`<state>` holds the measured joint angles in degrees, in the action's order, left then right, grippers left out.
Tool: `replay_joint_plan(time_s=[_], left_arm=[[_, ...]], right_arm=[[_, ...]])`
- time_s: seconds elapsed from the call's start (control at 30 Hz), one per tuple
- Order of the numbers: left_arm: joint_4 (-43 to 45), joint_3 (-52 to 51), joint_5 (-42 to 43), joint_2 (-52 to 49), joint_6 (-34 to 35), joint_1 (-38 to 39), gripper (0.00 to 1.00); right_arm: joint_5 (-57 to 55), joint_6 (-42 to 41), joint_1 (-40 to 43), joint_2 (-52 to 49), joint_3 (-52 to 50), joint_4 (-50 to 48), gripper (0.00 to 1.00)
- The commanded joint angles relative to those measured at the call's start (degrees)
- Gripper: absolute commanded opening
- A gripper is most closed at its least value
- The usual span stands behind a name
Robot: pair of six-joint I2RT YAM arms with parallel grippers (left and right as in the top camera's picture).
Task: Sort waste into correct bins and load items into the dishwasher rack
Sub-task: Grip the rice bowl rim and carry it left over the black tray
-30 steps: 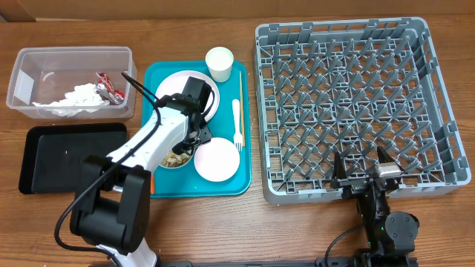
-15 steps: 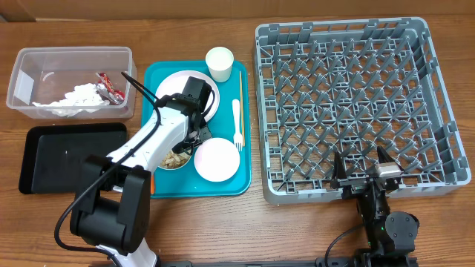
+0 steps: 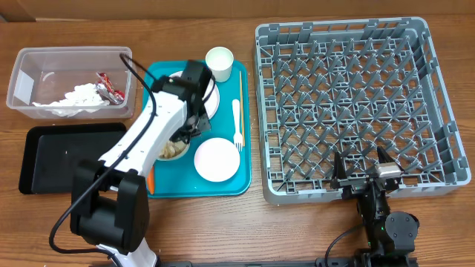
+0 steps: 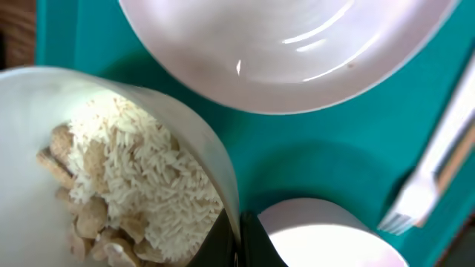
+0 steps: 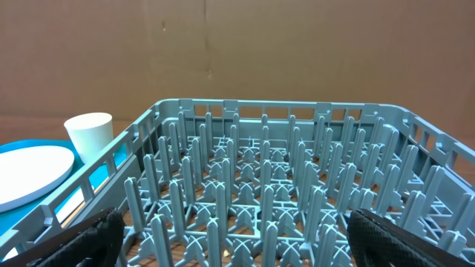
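Left pincer [image 4: 239,241] is clenched on the rim of the rice bowl [image 4: 148,111]. In the wrist view one tip sits inside the wall and one outside. The bowl carries the rice and beige scraps [image 4: 119,185]. You can't tell from these views whether it's lifted off the teal tray [image 3: 223,185].

Clock is on the overhead view, centred on that bowl, 12 = far edge.
- 1: large plate [image 3: 213,100], partly under the arm; cup [image 3: 220,63] beyond it.
- 2–3: fork [image 3: 237,124], with the chopsticks [image 3: 240,93] just beside it.
- 3–4: small white bowl [image 3: 216,159], close to the grip.
- 7: carrot [image 3: 151,180], at the tray's left edge.
- 10: clear tub [image 3: 44,63], holding the red wrapper [image 3: 110,85] and the napkin [image 3: 78,100].
- 9: black tray [image 3: 70,156]; nothing shows in it.
- 3, well apart: dishwasher rack [image 3: 257,111], no dishes in it.

Right pincer [image 3: 361,176] is released, jaws spread wide, at the rack's near edge. It holds and touches nothing.

Status, my read: roughly a third done at best.
- Done: wrapper and napkin binned.
- Left: scraps, carrot, then every dish, the cup, fork and chopsticks into the rack.

The step in hand looks like taking the bowl to a bin to dump the scraps, probably the black tray.
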<state>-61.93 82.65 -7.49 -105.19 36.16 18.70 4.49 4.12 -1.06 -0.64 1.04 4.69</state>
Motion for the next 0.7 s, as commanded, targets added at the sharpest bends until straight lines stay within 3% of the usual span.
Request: replay_joint_plan(time_s=[0.0,0.33,0.67], left_arm=[[-4.26,6.03,0.04,-0.11,-5.33,-0.42,0.04],[-13.84,14.49,2.12,0.09,-11.32,-0.46,0.04],[-15.39,14.69,4.55,8.15,-14.49,-4.59,0.04]], right_arm=[[0.11,0.22,0.28,0.48,-0.59,-0.28,1.00],[0.11,0.22,0.28,0.48,-0.59,-0.28,1.00],[0.13,0.22,0.28,0.48,-0.59,-0.28,1.00]])
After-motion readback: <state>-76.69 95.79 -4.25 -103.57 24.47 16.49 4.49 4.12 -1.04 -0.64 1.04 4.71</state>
